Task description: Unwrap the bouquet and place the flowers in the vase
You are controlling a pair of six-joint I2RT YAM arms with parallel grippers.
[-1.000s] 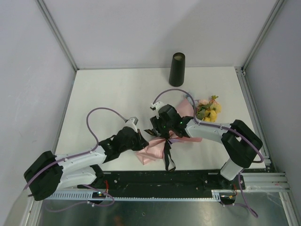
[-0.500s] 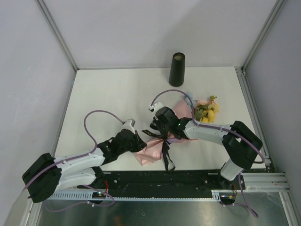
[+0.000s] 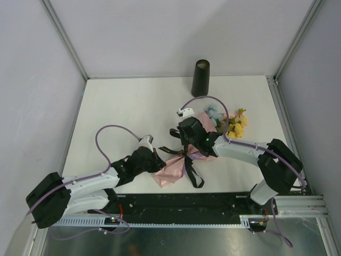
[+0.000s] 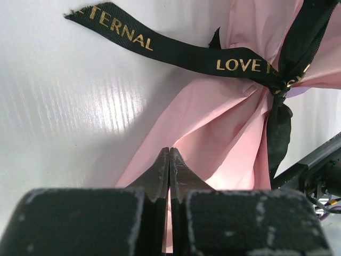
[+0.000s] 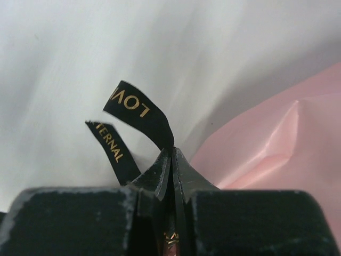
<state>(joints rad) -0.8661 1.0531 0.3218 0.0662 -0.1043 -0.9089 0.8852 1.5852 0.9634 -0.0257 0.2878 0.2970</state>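
Observation:
The bouquet (image 3: 173, 169) lies on its side near the table's front, its pink paper (image 4: 229, 122) gathered by a black ribbon (image 4: 181, 53) with gold lettering. The flowers (image 3: 234, 127), yellow, peach and pale blue, stick out at the right behind the right arm. My left gripper (image 3: 159, 160) is shut on the paper's lower left edge, with a sliver of pink between its fingertips (image 4: 160, 170). My right gripper (image 3: 179, 141) is shut on a ribbon tail (image 5: 141, 112), whose loose ends curl up past the tips. The black vase (image 3: 201, 78) stands upright at the back.
White walls with metal corner posts (image 3: 66, 40) close in the table on three sides. A black rail (image 3: 181, 202) with the arm bases runs along the near edge. A loop of the ribbon lies on the table beside the paper, toward that rail.
My right gripper has shut on the ribbon tail and drawn up and slightly back, pulling the ribbon with it. The flower end shifted slightly. The left gripper kept its hold on the paper.

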